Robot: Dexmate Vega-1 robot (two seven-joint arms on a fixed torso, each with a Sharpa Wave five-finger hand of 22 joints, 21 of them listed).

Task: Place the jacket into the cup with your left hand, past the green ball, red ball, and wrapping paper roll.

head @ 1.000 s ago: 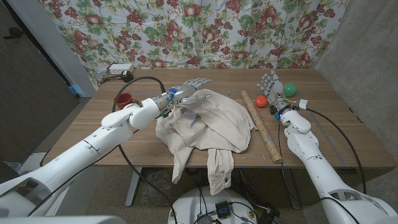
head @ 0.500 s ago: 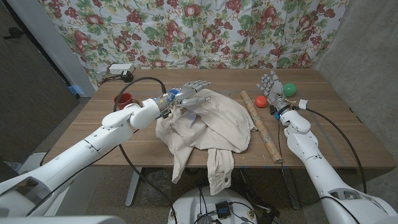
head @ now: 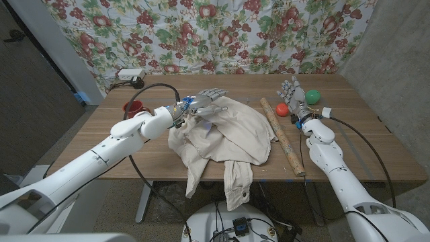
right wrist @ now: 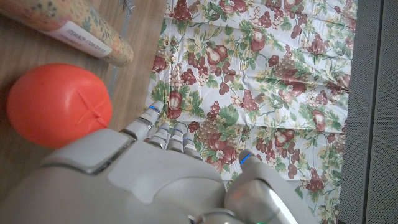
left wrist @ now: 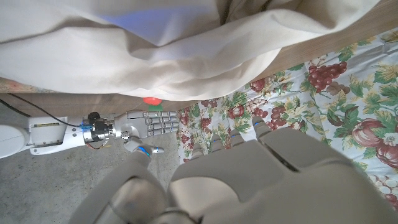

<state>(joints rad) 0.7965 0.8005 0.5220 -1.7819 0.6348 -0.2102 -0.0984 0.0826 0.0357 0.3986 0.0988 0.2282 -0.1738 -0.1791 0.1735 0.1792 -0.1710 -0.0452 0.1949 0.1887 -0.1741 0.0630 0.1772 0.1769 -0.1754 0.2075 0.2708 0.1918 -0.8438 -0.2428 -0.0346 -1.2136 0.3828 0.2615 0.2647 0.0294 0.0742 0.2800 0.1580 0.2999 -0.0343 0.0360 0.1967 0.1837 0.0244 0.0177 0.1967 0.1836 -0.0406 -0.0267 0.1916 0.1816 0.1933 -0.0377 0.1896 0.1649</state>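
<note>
Wooden table point(head: 356, 144): your left hand point(head: 207, 100) barely moved, fingers spread over rumpled beige jacket point(head: 225, 131), holding nothing. No grasp yet; red cup point(head: 134, 107) waits frame left.

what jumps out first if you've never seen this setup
The big cream jacket sprawled across the middle of the table, one part hanging over the near edge, with the left hand above its far corner. Next, the red ball and green ball by the upright right hand, beside a long paper roll.

Bare table point(head: 158, 91) between my left hand point(head: 207, 101) and the red cup point(head: 134, 108) near the left edge, jacket point(head: 225, 131) heaped mid-table
</note>
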